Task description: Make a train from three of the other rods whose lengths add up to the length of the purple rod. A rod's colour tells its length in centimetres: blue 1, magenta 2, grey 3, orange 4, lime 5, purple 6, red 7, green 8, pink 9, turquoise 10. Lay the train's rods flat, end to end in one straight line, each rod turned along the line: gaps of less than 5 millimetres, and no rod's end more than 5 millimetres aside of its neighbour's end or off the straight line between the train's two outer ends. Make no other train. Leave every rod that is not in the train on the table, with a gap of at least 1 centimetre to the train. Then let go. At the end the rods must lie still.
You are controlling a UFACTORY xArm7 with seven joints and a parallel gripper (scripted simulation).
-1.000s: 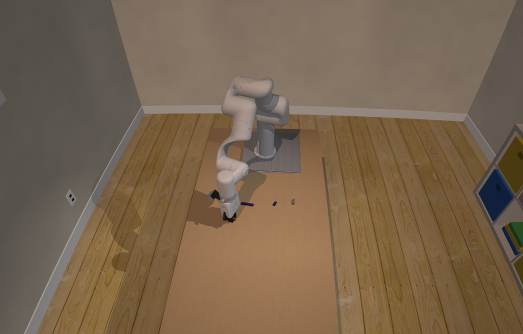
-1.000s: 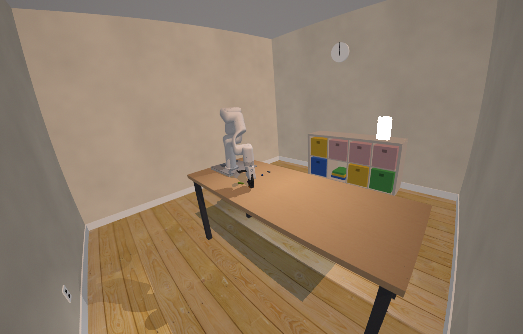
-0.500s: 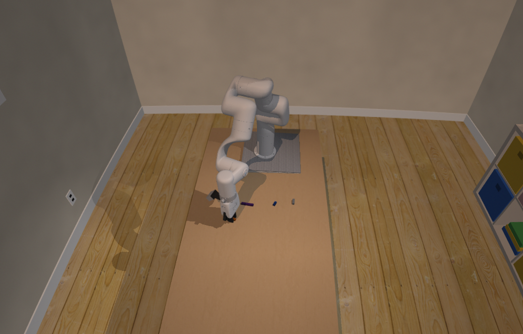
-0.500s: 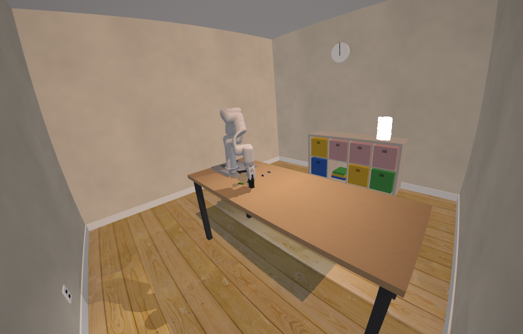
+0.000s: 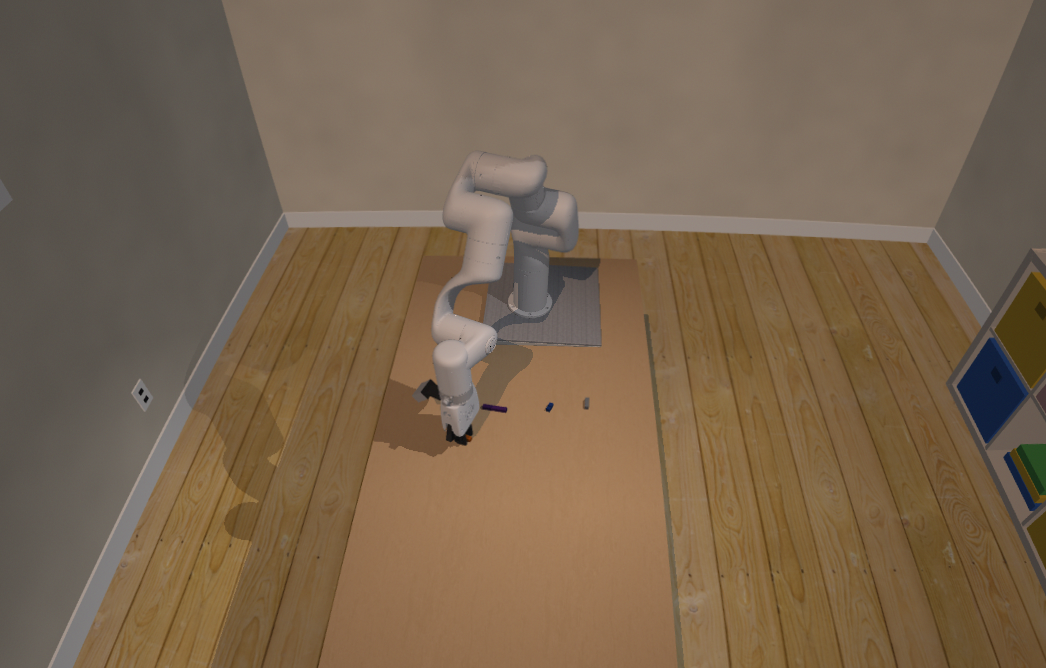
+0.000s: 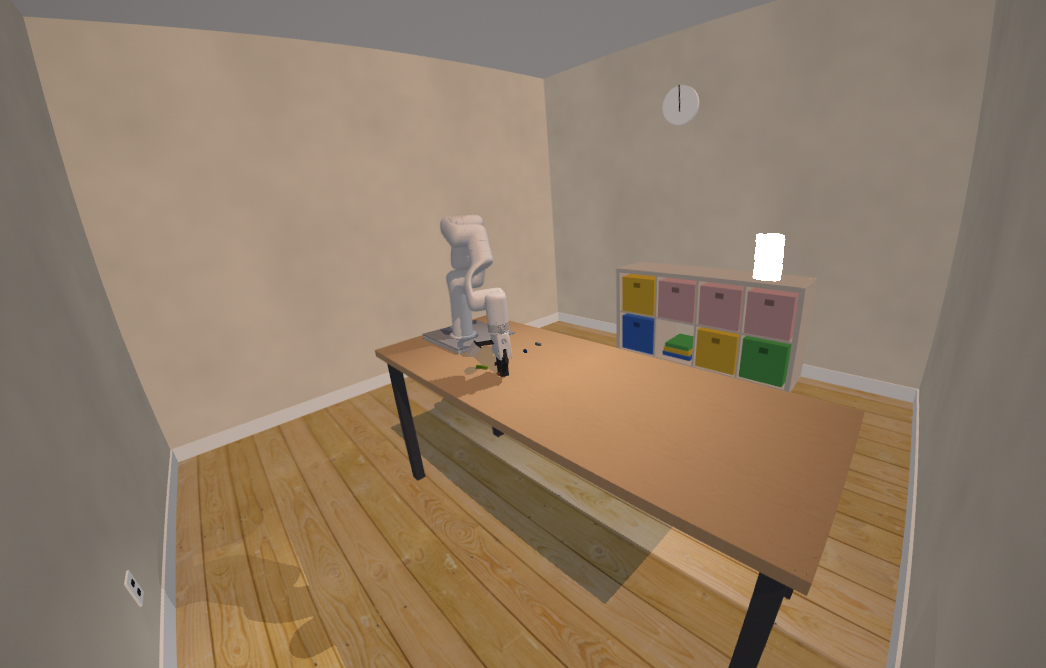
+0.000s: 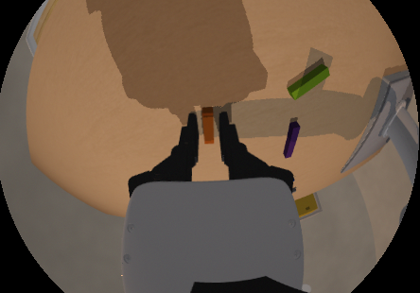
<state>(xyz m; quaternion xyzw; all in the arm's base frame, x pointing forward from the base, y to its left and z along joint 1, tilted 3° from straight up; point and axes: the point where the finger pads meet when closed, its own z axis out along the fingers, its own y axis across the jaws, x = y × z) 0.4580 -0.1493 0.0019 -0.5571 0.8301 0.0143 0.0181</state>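
End effector [image 5: 459, 438] [image 6: 502, 370] [image 7: 208, 123] around orange rod [image 5: 468, 437] [image 7: 208, 128]; no legible writing.

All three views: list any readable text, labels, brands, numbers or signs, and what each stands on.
No readable text in any view.
Robot arm: small dark marks, too small to read.
Wall clock: dark hand visible, no numerals legible.
Storage bins: dark patches, no legible lettering.
Orange rod, lime rod, purple rod: none seen.

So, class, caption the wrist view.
Orange rod between parted gripper fingers; lime and purple rods lie aside.
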